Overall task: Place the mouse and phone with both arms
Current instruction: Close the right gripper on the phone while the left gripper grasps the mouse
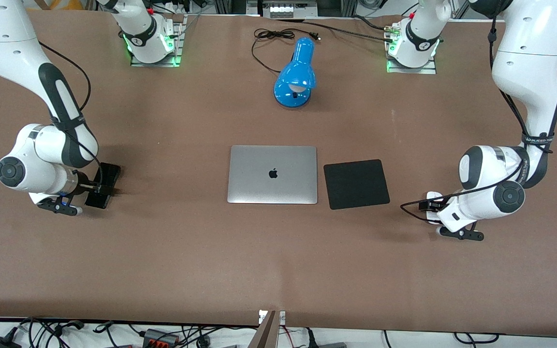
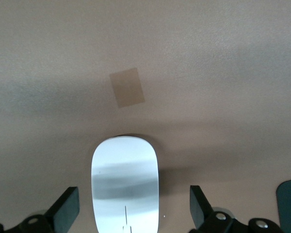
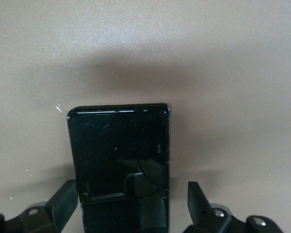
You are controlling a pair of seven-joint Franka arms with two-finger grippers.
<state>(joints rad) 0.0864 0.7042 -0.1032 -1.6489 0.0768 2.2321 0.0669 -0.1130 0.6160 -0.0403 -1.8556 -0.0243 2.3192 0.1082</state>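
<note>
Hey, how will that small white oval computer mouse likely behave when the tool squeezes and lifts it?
The small white oval computer mouse looks glossy and rounded, so it may slip between the open left tool's fingers. It appears rigid and probably light. Its flat, low shape makes rolling unlikely.

Even overhead light leaves soft shadows beneath both arms on the table (image 1: 172,251). The mouse (image 2: 125,187) shows glare bands; the phone (image 3: 119,160) mirrors dim reflections.
</note>
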